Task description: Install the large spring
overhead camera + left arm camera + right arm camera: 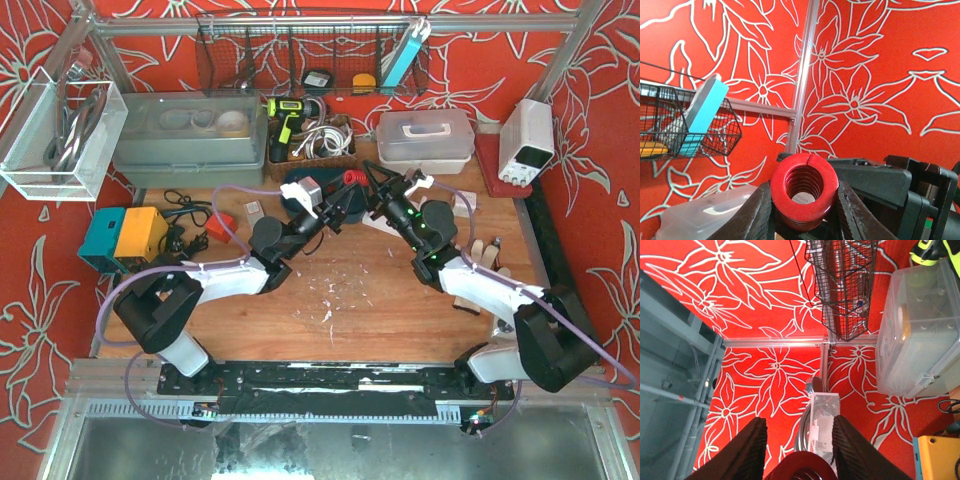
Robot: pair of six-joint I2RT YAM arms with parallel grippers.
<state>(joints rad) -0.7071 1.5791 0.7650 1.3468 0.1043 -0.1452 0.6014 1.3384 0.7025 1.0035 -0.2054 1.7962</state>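
The large spring (804, 186) is a red coil, seen end-on in the left wrist view. My left gripper (805, 212) is shut on it, one finger against each side. In the top view the spring (351, 179) is held above the table's back middle, where my left gripper (343, 193) and right gripper (371, 184) meet. In the right wrist view the spring's dark red end (800, 469) sits low between my right gripper's fingers (748, 450). The right gripper (800, 452) is closed to the spring's width on it. The right arm's black body (880, 182) sits just behind the spring.
A dark blue fixture (300, 183) lies under the grippers. Behind are a wicker tray with a yellow drill (285, 122), a clear lidded box (424, 135) and a grey bin (185, 135). A white power supply (527, 140) stands right, a teal-and-yellow box (125, 236) left. A wire basket (310, 60) hangs above.
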